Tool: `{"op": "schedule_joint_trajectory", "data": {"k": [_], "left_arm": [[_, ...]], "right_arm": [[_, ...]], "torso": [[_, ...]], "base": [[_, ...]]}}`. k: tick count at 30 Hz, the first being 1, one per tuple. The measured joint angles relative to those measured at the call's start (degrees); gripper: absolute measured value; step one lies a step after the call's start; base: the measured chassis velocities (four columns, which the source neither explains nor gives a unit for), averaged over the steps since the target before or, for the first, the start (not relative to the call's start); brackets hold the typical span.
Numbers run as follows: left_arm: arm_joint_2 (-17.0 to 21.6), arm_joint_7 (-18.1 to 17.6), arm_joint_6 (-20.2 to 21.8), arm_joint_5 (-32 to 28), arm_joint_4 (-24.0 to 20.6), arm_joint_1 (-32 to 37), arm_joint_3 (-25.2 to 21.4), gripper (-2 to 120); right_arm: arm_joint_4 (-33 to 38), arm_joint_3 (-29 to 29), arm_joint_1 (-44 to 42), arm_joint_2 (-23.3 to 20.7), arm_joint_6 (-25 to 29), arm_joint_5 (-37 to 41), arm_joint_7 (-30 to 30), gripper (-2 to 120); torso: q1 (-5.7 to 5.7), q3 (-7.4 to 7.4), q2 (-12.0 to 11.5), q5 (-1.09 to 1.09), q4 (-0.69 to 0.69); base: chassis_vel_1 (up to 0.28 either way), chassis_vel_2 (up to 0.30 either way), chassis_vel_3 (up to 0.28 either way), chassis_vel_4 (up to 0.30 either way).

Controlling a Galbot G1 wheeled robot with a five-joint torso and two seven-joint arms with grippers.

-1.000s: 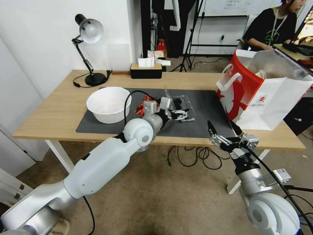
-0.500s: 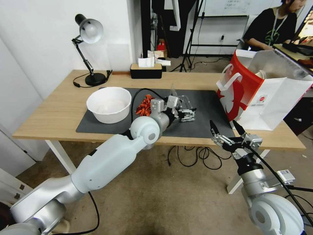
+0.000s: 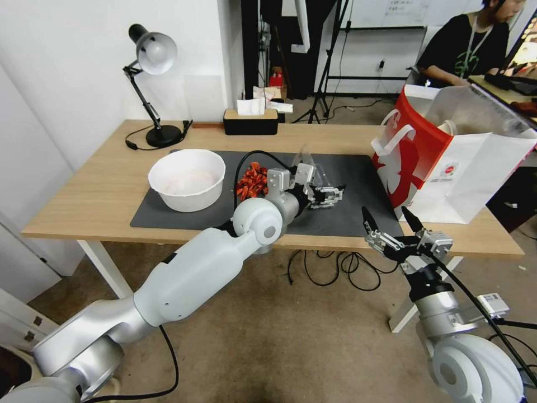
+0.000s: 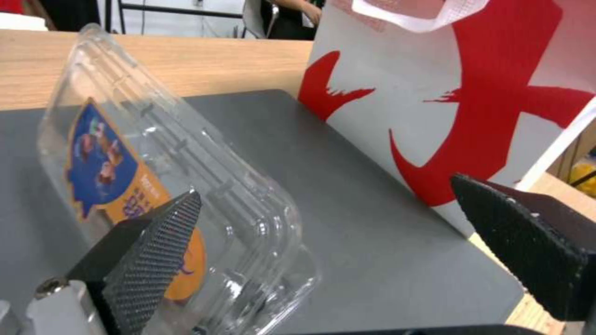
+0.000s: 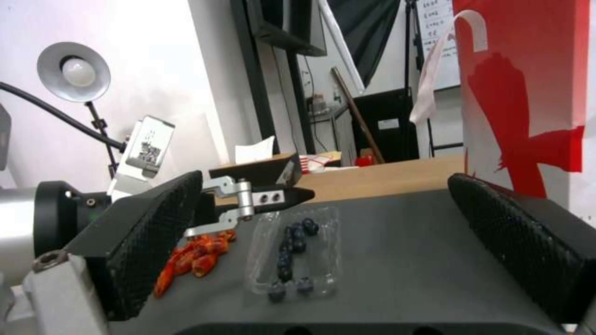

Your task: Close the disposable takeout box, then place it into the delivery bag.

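- Disposable takeout box (image 3: pixel 313 174) sits on dark mat (image 3: pixel 347 210), mid-table, still unclosed: clear lid (image 4: pixel 174 153) stands up tilted; tray w/ dark round bits (image 5: pixel 292 253) lies flat on mat.
- Left gripper (image 3: pixel 331 196) reaches over mat right at the box, fingers spread apart, nothing gripped; in left wrist view one pad (image 4: pixel 152 260) is just in front of lid's blue-orange label (image 4: pixel 118 186); can't tell if touching.
- Right gripper (image 3: pixel 389 223) hovers at table's near edge, well above table height, by bag's front corner; fingers wide apart, empty.
- Delivery bag (image 3: pixel 442 162) upright on table's right end, mouth agape, foil lining showing, white handle (image 3: pixel 391 140) on red side. Well apart from box.
- White bowl (image 3: pixel 186 179) on mat's left; pile of red-orange pieces (image 3: pixel 251 180) between bowl and box.
- Desk lamp (image 3: pixel 151 84) and tissue box (image 3: pixel 250 120) at table's back.
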Motion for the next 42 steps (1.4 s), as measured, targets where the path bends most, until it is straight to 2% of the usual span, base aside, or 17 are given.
{"op": "schedule_joint_trajectory", "data": {"k": [9, 19, 33, 39, 40, 42], "left_arm": [[-2.0, 0.9, -0.4, -0.8, 2.8, -0.7, 0.4, 100], [-4.3, 1.9, -2.3, 0.0, 9.5, -0.7, -0.6, 100], [-4.5, 2.7, -2.9, 0.4, 11.3, 0.2, -1.6, 100], [-5.2, 3.3, -3.1, 1.4, 12.8, 0.6, -2.0, 82], [-5.2, 3.3, -3.1, 1.4, 12.8, 0.6, -2.0, 82], [-5.3, 3.3, -3.2, 1.6, 13.0, 0.7, -2.0, 72]], "right_arm": [[0.3, 0.9, -0.9, 0.3, 0.2, -0.1, -0.1, 100], [0.6, 1.4, -1.2, 0.3, 0.4, -0.1, -0.1, 100], [0.4, 0.8, -0.5, 0.3, 0.4, -0.3, 0.0, 100], [0.3, 0.8, -0.6, 0.3, 0.4, -0.3, 0.0, 100], [0.3, 0.8, -0.6, 0.3, 0.4, -0.3, 0.0, 100], [0.2, 0.8, -0.6, 0.3, 0.4, -0.3, 0.0, 100]], "torso": [[0.00, 0.00, 0.0, 0.01, 0.00], [0.00, 0.00, 0.0, 0.00, 0.00], [0.00, 0.00, 0.0, -0.01, 0.00], [0.00, 0.00, 0.0, 0.00, 0.00], [0.00, 0.00, 0.0, 0.00, 0.00], [0.00, -0.01, 0.0, 0.00, 0.00]], "base": [[0.000, 0.000, 0.000, 0.000], [0.000, 0.000, 0.000, 0.000], [0.000, 0.000, 0.000, 0.000], [0.000, 0.000, 0.000, 0.000], [0.000, 0.000, 0.000, 0.000], [0.000, 0.000, 0.000, 0.000]]}}
